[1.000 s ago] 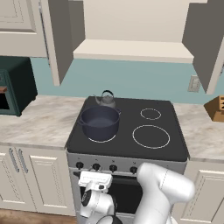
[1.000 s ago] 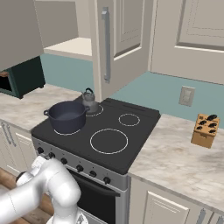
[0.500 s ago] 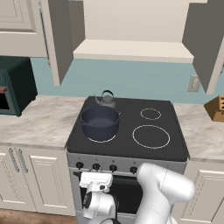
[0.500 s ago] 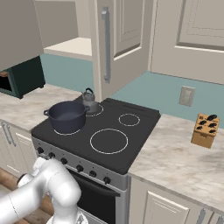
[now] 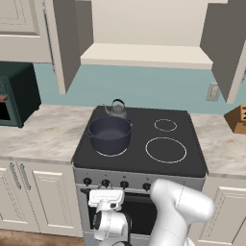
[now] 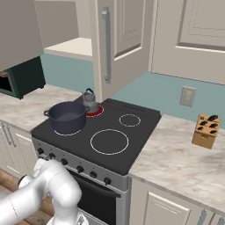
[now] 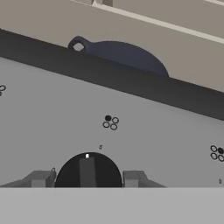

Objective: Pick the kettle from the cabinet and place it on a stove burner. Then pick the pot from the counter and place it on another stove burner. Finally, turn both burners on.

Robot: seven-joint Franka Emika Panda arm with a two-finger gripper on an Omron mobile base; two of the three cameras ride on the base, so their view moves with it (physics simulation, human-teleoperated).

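Note:
The dark grey kettle [image 5: 115, 109] stands on the back left stove burner [image 6: 95, 111], which glows red. In front of it, the navy pot [image 5: 109, 134] sits on the front left burner; its rim [image 7: 120, 53] rises above the stove's edge in the hand view. Both right burners [image 5: 166, 149] are bare white rings. My gripper [image 7: 87, 179] is low at the stove's front panel. Its two fingertips [image 7: 40, 179] lie against the sides of a round black knob [image 7: 88, 170], whose white mark points up. The cabinet [image 5: 144, 54] above stands open with a bare shelf.
A row of black knobs [image 5: 124, 184] runs along the stove front, above the oven door. A dark green microwave [image 5: 14, 96] sits on the counter [image 5: 43, 134] at left. A wooden knife block [image 6: 205, 131] is at right. The open cabinet doors [image 6: 115, 39] hang above the cooktop.

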